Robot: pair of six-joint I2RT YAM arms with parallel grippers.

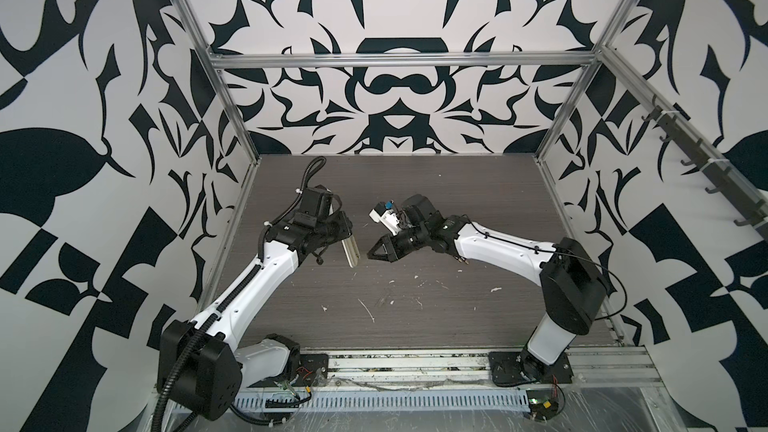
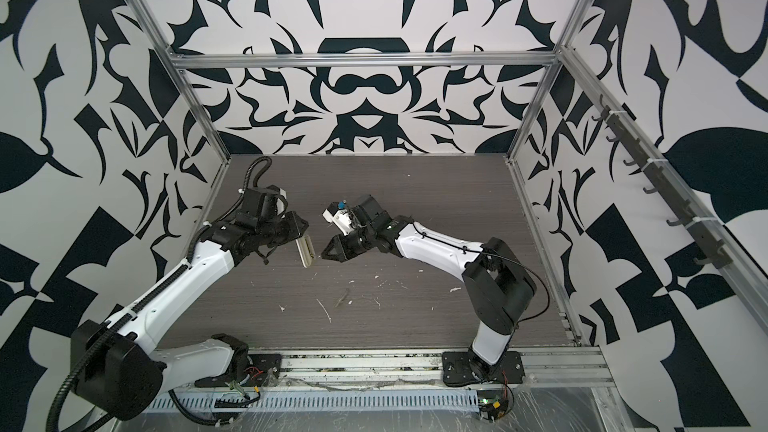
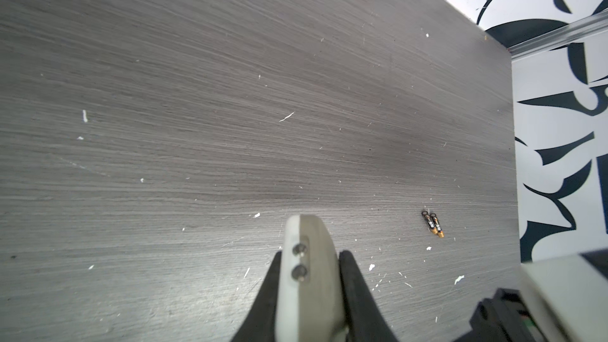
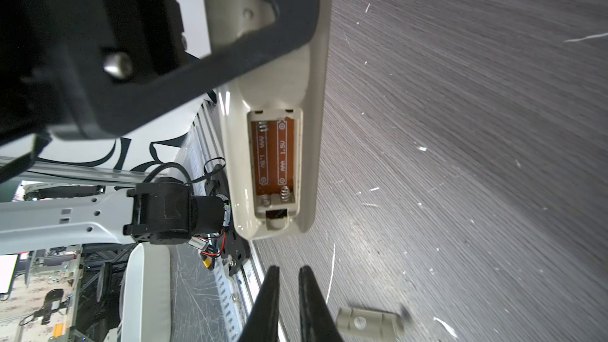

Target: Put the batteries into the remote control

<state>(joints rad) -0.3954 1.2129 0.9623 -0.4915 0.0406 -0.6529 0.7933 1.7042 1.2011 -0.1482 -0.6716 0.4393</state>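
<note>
My left end effector point(image 3: 309, 291) clamps the remote control point(image 4: 279, 159), recess exposed for loading. My right end effector point(image 4: 289, 294), nearly closed and empty, hovers beside the remote control; the batteries point(image 3: 433, 224) lie apart on the surface point(image 3: 230, 93).

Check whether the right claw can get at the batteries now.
Probably yes: the batteries lie on bare table, nothing over them, and the right claw is empty, though nearly closed.
</note>
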